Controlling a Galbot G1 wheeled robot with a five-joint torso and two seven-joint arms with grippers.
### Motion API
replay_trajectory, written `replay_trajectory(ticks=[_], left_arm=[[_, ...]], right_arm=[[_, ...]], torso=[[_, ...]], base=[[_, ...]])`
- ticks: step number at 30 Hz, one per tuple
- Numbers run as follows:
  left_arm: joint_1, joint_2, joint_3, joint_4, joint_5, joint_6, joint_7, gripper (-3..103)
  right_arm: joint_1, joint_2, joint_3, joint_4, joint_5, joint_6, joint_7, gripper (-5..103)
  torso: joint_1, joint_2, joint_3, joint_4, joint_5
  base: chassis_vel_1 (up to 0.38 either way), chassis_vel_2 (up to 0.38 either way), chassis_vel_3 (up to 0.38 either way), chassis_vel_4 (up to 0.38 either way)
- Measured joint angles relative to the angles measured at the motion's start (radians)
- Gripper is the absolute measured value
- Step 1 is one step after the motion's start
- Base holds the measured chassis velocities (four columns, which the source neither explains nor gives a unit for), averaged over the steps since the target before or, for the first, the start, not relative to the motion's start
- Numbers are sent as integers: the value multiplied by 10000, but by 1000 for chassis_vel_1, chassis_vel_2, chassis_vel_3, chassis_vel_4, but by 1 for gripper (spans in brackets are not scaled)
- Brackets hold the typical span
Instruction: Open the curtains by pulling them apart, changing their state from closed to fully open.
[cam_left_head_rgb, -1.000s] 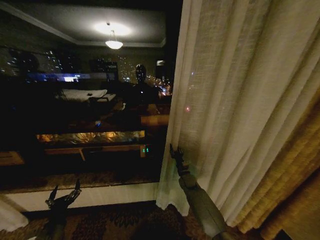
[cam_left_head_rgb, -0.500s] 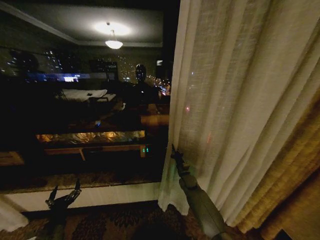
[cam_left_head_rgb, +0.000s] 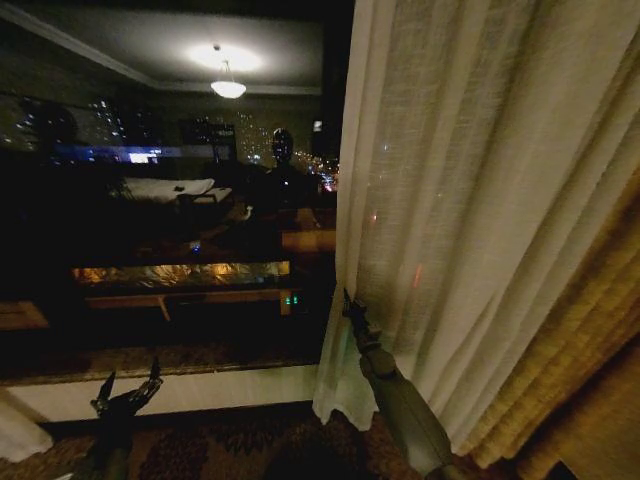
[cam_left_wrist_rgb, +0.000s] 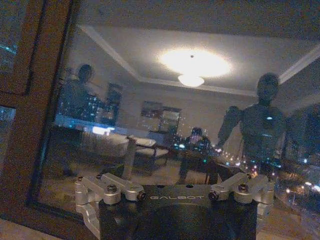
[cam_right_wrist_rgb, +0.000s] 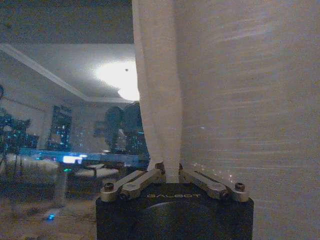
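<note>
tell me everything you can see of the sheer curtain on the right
The sheer curtain is a cream-white, translucent panel with a fine linen-like weave, hanging in vertical pleats. Its wavy bottom hem reaches the patterned carpet. It is gathered on the right side of the dark window, beside a thick golden-yellow drape. The right tool is at its leading edge, and the right wrist view shows that edge pinched between the shut fingers.
</note>
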Motion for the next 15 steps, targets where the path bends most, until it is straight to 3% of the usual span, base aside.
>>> replay_trajectory(ticks=[8,15], left_arm=[[0,-1,2,0,0,0,0,100],[0,0,2,0,0,0,0,100]], right_arm=[[6,-32,55,-22,52,70,-77,0],[-44,-90,93,-27,151,242,-128,0]], torso=[[0,1,-1,0,1],[1,1,0,-2,-1]], base=[[-276,-248,272,263],[-335,-341,318,336]])
